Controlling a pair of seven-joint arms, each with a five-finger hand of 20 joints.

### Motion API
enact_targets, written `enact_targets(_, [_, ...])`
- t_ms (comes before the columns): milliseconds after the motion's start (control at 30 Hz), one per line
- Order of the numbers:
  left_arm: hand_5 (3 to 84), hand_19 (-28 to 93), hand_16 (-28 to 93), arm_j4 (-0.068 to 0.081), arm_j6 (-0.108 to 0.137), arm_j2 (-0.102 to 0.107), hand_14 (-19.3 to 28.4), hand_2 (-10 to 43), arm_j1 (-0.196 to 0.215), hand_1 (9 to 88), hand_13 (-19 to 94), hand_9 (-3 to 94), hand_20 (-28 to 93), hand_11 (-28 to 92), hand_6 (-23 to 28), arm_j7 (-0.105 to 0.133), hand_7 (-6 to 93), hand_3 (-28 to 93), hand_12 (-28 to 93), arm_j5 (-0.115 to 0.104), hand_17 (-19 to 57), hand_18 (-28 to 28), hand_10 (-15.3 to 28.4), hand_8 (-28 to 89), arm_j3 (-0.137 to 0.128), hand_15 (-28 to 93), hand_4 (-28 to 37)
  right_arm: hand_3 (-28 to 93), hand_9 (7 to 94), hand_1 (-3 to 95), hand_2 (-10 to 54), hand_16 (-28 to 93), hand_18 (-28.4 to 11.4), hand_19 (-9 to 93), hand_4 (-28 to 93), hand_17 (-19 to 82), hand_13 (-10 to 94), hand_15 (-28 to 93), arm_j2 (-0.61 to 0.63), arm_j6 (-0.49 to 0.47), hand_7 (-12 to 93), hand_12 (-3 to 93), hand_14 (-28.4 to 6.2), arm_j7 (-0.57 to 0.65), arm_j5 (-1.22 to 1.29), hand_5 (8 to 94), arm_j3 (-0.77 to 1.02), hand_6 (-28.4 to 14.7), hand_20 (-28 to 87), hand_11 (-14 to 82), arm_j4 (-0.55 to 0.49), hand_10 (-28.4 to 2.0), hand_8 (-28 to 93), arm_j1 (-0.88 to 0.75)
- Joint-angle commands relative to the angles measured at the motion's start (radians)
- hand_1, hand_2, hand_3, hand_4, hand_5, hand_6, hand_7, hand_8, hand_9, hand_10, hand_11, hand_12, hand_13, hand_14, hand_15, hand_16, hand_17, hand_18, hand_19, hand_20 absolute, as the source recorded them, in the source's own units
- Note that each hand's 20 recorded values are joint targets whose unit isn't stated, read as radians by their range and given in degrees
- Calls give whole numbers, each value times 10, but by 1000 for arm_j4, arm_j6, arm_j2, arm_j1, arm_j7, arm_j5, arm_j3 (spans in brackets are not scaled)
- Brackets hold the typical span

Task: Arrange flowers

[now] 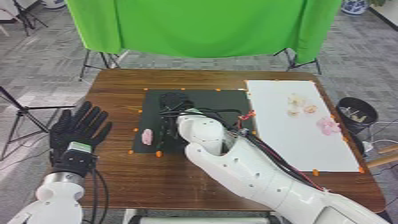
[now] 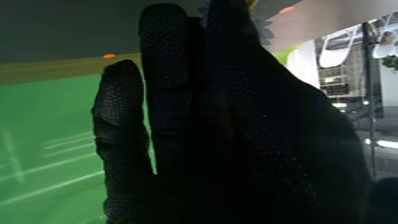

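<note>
the right hand is over the far part of the black mat on the brown wooden table, its white arm crossing the mat's near right corner. whether that hand is clenched, released or grasping something, i cannot tell. in the right wrist view, a dark, bluish, petal-like shape is just beside the glove of the right hand, partly hidden by it; i cannot tell whether it is held. the left hand is at the table's left edge, its fingers straight and spread, grasping nothing. a pink flower lies on the black mat near its left edge, well apart from the left hand. to the right of the mat is a white board, with pale cream flowers close together on its far half and a larger pink bloom near its right edge. orange markers sit around the mat and the board. beyond the table hangs a green cloth, and a black bin stands to the table's right.
</note>
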Motion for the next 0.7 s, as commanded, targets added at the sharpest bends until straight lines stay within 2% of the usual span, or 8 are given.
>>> enact_targets(33, [419, 411, -64, -8, 13, -3, 157, 164, 11, 284, 281, 383, 105, 229, 94, -14, 170, 710, 131, -5, -78, 154, 160, -95, -12, 399, -283, 705, 674, 614, -95, 406, -209, 808, -283, 363, 718, 321, 2, 11, 221, 183, -46, 18, -5, 628, 2, -5, 338, 153, -24, -116, -141, -2])
enact_targets(133, [419, 411, -64, -11, 13, -1, 157, 164, 20, 284, 281, 383, 105, 229, 94, -9, 170, 710, 131, -10, -78, 154, 160, -95, -17, 399, -283, 707, 658, 613, -95, 402, -210, 808, -283, 363, 717, 316, 3, 7, 215, 163, -46, 13, -11, 625, 4, -7, 336, 139, -31, -122, -142, -5])
enact_targets(233, [419, 411, -64, -10, 13, -6, 157, 164, 18, 284, 281, 383, 105, 229, 94, -14, 170, 710, 131, -8, -78, 154, 160, -95, -17, 399, -283, 707, 631, 608, -95, 398, -210, 808, -283, 364, 715, 311, 4, -6, 194, 142, -48, 12, -15, 620, 8, -13, 333, 111, -39, -132, -141, -9])
enact_targets(533, [419, 411, -64, -11, 16, -8, 157, 164, 19, 284, 281, 383, 105, 229, 94, -12, 170, 710, 131, -18, -78, 154, 160, -95, -13, 399, -283, 708, 579, 577, -95, 395, -213, 804, -283, 357, 702, 313, 12, -62, 177, 132, -50, 10, -1, 580, 27, -28, 327, 100, -59, -144, -131, -15])
enact_targets(700, [419, 411, -64, -11, 12, -9, 157, 164, 25, 284, 281, 383, 105, 229, 94, -11, 170, 710, 131, -21, -78, 154, 160, -95, -17, 399, -283, 726, 567, 543, -95, 370, -214, 803, -283, 353, 692, 335, 17, -52, 170, 126, -60, 21, 19, 570, 30, -31, 323, 96, -68, -152, -127, -18])
